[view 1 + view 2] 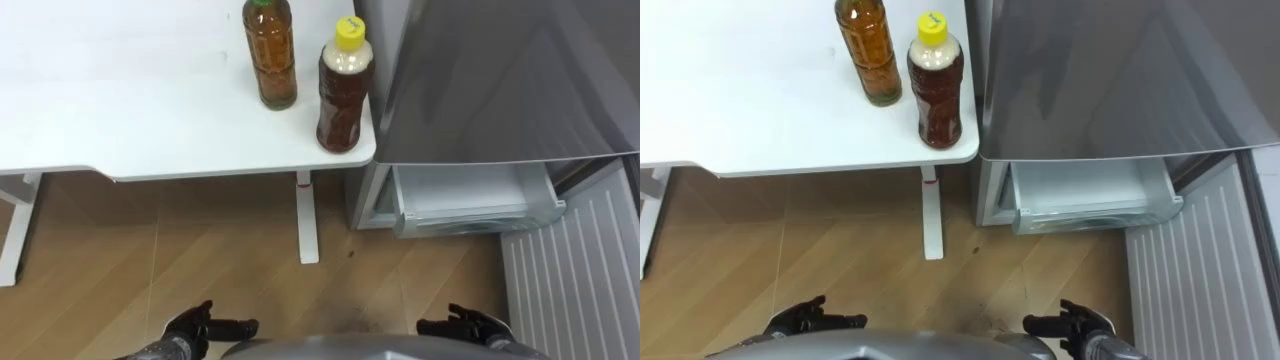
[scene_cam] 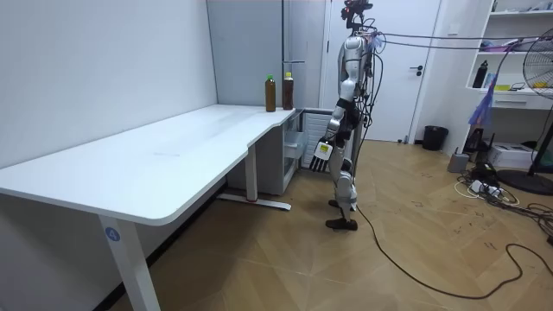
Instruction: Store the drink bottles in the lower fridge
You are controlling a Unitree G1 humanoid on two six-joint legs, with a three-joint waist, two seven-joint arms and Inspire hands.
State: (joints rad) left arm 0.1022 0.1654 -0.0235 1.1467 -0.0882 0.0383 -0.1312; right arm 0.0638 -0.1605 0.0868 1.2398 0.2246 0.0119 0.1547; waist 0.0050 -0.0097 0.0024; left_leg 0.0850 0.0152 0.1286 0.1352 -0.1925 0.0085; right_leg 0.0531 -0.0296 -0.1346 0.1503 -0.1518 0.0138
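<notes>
Through the head cameras I see both drinks upright at the right front corner of the table (image 1: 120,110), just beside the fridge (image 1: 500,80). The green-capped bottle (image 1: 270,55) holds clear amber liquid. The yellow-capped bottle (image 1: 345,90), nearest the corner, is darker brown with a pale layer under its cap. The lower drawer (image 1: 470,195) is pulled out. My left hand (image 1: 200,325) and right hand (image 1: 470,325) hang low, fingers loose, holding nothing. The room view adds the robot standing upright at the table's far end.

Bright, even room light; soft sheen on the fridge (image 1: 500,80) (shadows faint).
</notes>
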